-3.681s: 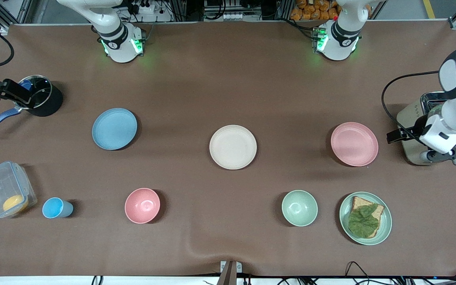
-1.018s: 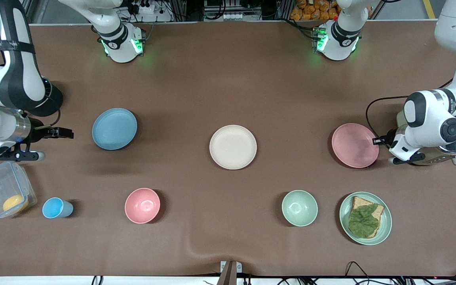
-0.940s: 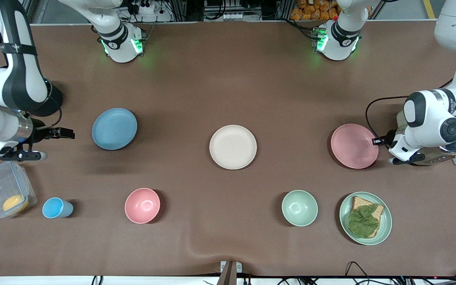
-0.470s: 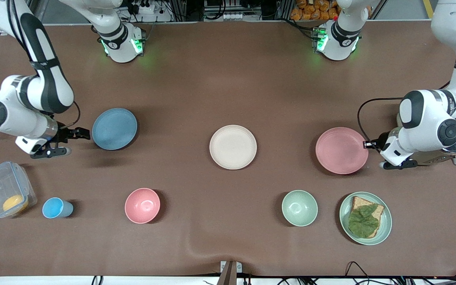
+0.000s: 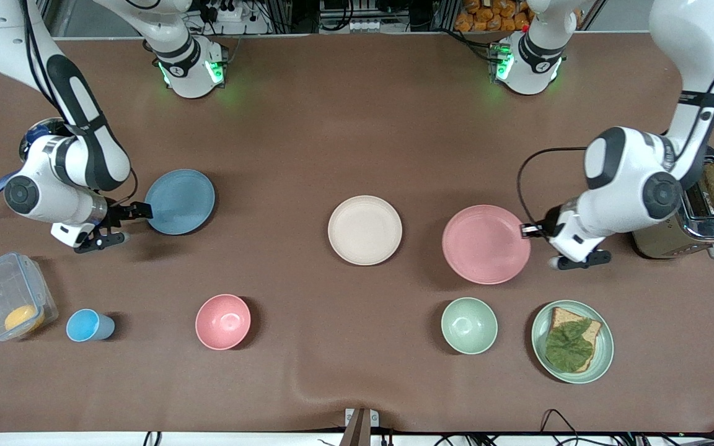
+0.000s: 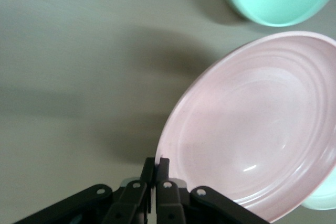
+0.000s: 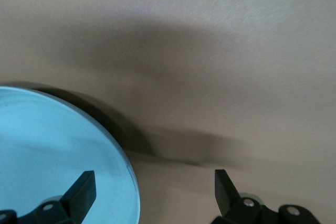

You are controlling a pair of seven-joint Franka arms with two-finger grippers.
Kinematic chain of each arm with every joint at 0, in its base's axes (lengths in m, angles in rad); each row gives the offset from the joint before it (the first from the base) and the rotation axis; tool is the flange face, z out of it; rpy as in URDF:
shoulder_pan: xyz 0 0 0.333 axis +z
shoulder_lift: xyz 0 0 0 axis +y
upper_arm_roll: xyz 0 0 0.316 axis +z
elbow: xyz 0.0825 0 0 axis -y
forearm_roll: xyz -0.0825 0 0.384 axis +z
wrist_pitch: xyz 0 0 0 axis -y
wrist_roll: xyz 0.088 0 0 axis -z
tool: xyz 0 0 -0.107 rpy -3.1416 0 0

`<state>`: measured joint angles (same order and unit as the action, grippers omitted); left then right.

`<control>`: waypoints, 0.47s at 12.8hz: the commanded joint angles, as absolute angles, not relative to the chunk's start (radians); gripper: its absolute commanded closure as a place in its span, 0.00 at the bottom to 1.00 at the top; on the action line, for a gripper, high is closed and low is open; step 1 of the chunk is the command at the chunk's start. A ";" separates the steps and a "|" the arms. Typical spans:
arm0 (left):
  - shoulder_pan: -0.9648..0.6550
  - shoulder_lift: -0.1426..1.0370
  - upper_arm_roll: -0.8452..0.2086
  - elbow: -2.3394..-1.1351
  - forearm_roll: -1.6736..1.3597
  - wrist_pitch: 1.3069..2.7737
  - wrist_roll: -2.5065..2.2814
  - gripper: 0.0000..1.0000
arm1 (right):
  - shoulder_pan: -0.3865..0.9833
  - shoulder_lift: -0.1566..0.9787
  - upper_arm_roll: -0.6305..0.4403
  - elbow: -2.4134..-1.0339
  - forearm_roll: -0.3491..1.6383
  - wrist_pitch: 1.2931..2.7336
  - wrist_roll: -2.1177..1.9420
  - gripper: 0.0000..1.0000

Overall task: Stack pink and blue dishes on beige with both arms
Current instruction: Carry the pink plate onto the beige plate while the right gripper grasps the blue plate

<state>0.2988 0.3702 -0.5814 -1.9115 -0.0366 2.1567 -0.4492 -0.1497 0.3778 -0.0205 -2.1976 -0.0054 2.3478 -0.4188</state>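
The pink plate (image 5: 486,244), clamped at its rim by the left gripper (image 5: 527,230), has been carried from the toaster (image 5: 691,217) toward the beige plate (image 5: 364,230); the green bowl (image 5: 469,325) sits nearby. The right gripper (image 5: 140,211) is spread wide at the blue plate (image 5: 179,201) rim.

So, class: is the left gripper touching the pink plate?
Touching. The left wrist view shows the left gripper shut on the pink plate's rim.

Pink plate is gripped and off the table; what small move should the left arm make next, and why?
Probably carry it on sideways toward the beige plate. The left end effector is shut on the pink plate at its rim, held tilted over bare table beside the beige plate, not over it yet. The right end effector is open at the blue plate, which lies on the table.
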 commanded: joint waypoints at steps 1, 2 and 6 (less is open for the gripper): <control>0.137 0.422 -0.583 -1.832 -0.046 2.137 -0.692 1.00 | -0.167 0.402 -0.002 -2.194 0.003 2.350 -0.440 0.00; 0.077 0.449 -0.580 -1.804 -0.038 2.138 -0.763 1.00 | -0.164 0.406 -0.002 -2.194 0.003 2.346 -0.443 0.00; -0.069 0.555 -0.572 -1.755 0.033 2.193 -0.949 1.00 | -0.158 0.419 0.002 -2.191 0.018 2.306 -0.471 0.45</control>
